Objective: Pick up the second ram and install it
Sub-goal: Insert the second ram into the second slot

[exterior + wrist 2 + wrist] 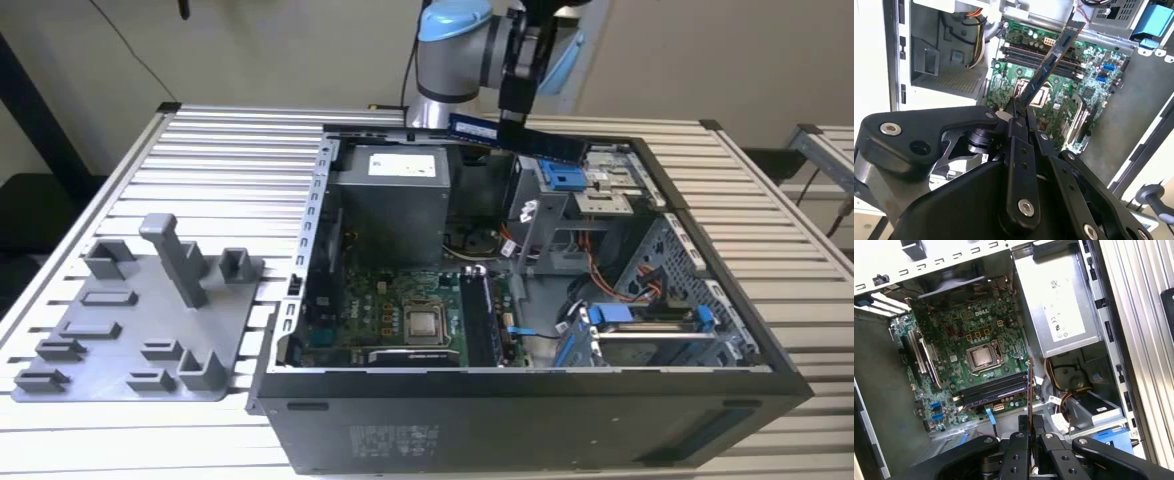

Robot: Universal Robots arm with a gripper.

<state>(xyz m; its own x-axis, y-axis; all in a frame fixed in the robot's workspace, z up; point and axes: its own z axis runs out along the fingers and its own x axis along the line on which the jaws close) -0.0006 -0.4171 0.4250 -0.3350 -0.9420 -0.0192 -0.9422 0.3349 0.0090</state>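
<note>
The second ram (pixel 523 136) is a thin dark blue stick held level above the back of the open computer case (pixel 534 400). My gripper (pixel 513 112) is shut on it from above. In the second wrist view the ram (pixel 1055 52) juts out from between the black fingers (pixel 1015 125), over the green motherboard (pixel 1089 80). The first wrist view has the ram (pixel 1030 390) edge-on, hanging above the long black memory slots (pixel 994 388) near the processor socket (pixel 983 356).
A grey fixture tray (pixel 134 320) with upright posts lies on the slatted table at the exterior view's left. Inside the case are the grey power supply (pixel 387 200), blue drive brackets (pixel 566 178) and loose cables (pixel 627 290).
</note>
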